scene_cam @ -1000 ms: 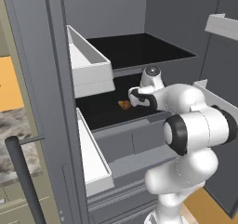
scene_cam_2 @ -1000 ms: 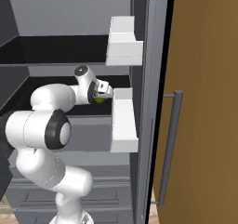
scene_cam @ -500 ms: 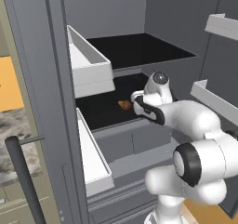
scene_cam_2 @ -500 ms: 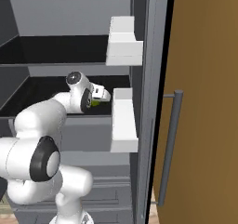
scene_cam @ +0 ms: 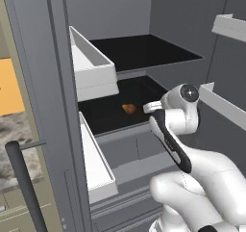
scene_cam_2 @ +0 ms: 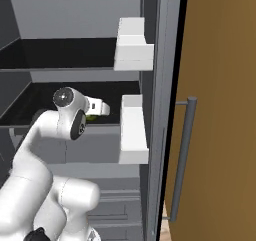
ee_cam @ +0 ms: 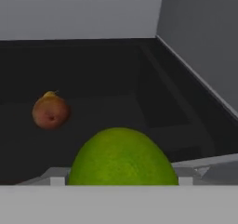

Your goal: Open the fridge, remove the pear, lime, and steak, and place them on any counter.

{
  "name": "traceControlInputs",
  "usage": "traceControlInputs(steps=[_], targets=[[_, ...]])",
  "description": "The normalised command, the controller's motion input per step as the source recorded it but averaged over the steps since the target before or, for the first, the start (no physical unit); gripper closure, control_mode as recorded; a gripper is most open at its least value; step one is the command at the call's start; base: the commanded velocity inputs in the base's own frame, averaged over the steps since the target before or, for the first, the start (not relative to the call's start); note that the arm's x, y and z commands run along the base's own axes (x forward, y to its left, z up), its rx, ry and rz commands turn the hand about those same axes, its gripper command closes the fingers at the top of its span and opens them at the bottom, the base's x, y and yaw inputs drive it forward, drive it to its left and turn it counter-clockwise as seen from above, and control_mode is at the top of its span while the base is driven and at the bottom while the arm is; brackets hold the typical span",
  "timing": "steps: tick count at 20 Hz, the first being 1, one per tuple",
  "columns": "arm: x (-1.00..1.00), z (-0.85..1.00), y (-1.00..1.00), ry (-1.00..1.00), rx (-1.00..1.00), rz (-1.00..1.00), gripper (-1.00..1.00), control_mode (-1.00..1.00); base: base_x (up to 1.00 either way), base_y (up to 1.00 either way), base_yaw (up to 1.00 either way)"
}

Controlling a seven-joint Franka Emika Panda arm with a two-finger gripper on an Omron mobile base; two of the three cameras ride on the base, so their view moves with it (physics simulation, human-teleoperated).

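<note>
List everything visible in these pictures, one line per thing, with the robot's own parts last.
fridge: one, matte grey, both doors swung open, dark shelves inside.
door bins: four, white-grey, two on each open door.
bar handles: two, grey, one on each door's outer face.
lime: one, bright green, at the bottom of the hand view held in the gripper, over the middle shelf.
pear: one, reddish-brown with a yellowish top, on the middle shelf deeper in than the lime.
wall: one, brown, beside the right door.
arm: one, white with dark joints, reaching into the middle shelf.
gripper: one, holding the lime.
</note>
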Motion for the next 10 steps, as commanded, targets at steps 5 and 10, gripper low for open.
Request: traceControlInputs(steps=[5,10], targets=[[-1.0,0.67,0.33,0.12,0.0,0.06,1.0,-1.0,0.0,0.0,0.0],[-0.84,0.3,0.42,0.21,0.01,0.02,1.0,-1.0,0.0,0.0,0.0]])
